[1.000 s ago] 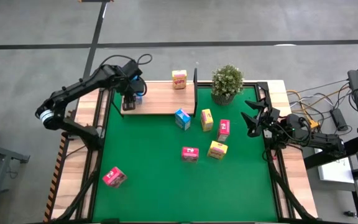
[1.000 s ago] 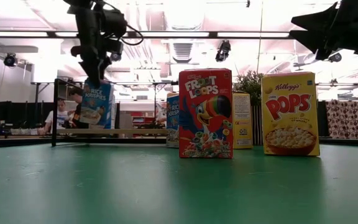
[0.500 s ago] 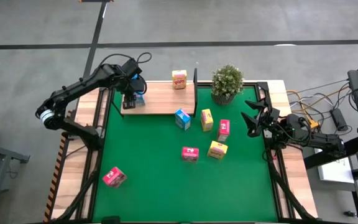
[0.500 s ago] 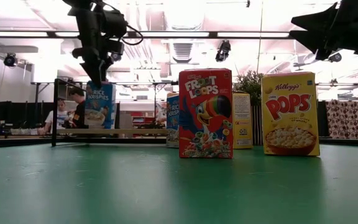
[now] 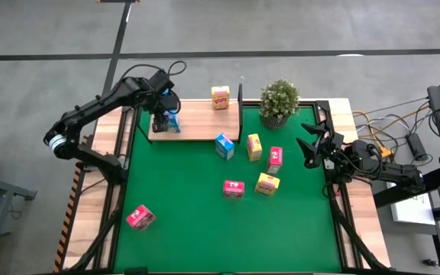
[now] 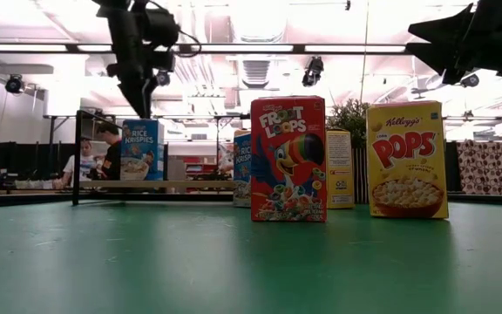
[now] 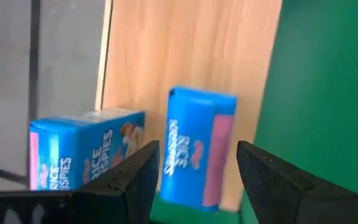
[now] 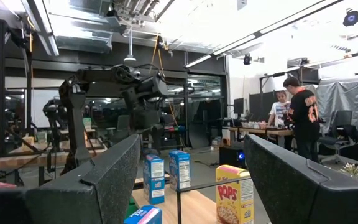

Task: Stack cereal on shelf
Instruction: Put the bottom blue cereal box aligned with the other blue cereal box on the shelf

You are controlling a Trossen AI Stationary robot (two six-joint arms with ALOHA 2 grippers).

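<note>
Your left tool (image 7: 194, 180): fingers apart, holding nothing, above blue cereal box (image 7: 194, 152) upright on shelf (image 5: 197, 122) beside another | right tool (image 5: 309, 147): fingers apart, idle at worktop's right edge | yellow Pops box also on shelf, remaining boxes on green mat (image 5: 205, 214).

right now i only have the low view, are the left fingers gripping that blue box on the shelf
observer: no. The left fingers stand open on either side of the blue box, with a gap on each side.
operator: is it alone on the shelf
observer: no. A second blue box stands on the shelf close beside it.
operator: any boxes i can't see
observer: a pink box sits near the mat's front left corner.
</note>
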